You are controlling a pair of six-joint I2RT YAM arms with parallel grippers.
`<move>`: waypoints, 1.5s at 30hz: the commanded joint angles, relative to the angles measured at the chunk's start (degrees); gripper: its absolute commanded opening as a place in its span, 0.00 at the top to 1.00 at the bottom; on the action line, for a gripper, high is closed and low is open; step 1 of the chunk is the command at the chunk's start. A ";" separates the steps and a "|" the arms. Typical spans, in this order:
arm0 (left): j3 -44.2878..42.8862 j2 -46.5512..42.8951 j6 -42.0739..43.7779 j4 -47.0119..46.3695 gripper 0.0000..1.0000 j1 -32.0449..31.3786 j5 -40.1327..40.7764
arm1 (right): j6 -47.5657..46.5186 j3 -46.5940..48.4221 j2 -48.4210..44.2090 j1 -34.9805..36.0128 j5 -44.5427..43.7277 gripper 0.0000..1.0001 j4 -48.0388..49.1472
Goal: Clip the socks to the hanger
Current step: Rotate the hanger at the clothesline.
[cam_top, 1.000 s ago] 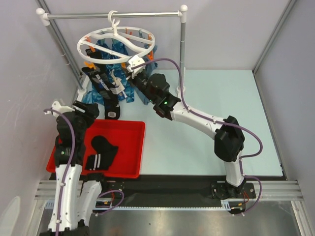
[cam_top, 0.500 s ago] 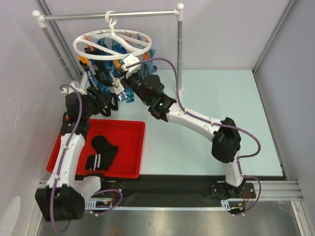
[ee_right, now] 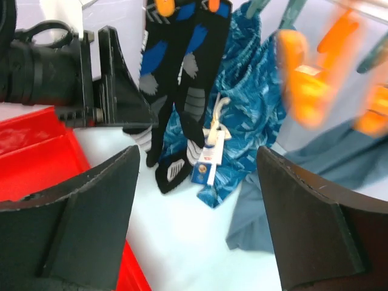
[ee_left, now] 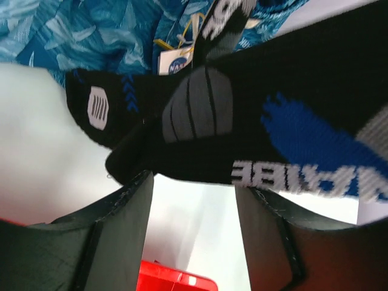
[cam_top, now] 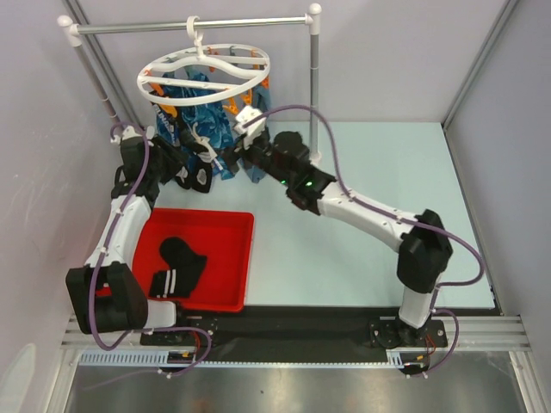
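my left gripper (ee_left: 193, 182) is open, its two fingers spread wide with nothing between them. the hanging socks (ee_left: 254, 121) lie just past my fingertips. in my left wrist view the black fabric with blue patches and white lettering crosses the whole gap, so its long axis runs roughly side to side across my opening. from above, the pair drops straight down under the hanger (cam_top: 203, 101).

my right gripper (ee_right: 197, 163) is also open and empty. it faces the same pair from the other side, a little further off, so my left arm is the nearer one. the loose socks (cam_top: 176, 262) lie in the red tray (cam_top: 232, 228), down by my left arm and well apart from both grippers.

the orange clips (ee_right: 306, 73) are blurred. the ones above the hanging pair are cut off by the frame, so i can only guess they are gripping the cuffs. the blue patterned cloth (ee_left: 91, 30) behind hides the rest.
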State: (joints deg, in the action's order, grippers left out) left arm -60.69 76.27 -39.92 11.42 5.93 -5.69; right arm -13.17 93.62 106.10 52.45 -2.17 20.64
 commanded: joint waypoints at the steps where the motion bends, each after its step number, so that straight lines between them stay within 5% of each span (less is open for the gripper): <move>1: -3.82 1.33 1.95 -2.72 0.39 0.74 0.77 | 3.23 -2.73 -9.76 -6.20 13.93 0.18 -3.59; 9: -4.89 1.96 1.60 -2.98 0.39 0.83 -1.25 | 7.64 -3.54 -12.15 -20.61 47.55 0.22 1.40; 15: -2.25 -0.94 1.34 -3.95 0.39 0.83 -2.13 | 7.10 -1.43 -5.30 -23.79 60.51 0.29 13.71; 22: -0.66 -2.97 1.51 -3.95 0.39 0.83 -2.74 | 7.63 1.81 -1.26 -22.65 60.63 0.27 18.55; 45: 0.74 -4.46 1.43 -4.56 0.39 0.83 -3.45 | 3.68 19.84 13.07 -19.57 53.94 0.30 13.02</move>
State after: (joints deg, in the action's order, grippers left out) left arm -60.40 74.11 -39.42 8.62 6.20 -8.23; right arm -8.69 109.82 118.30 32.47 52.71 33.41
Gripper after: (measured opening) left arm 0.613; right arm 0.702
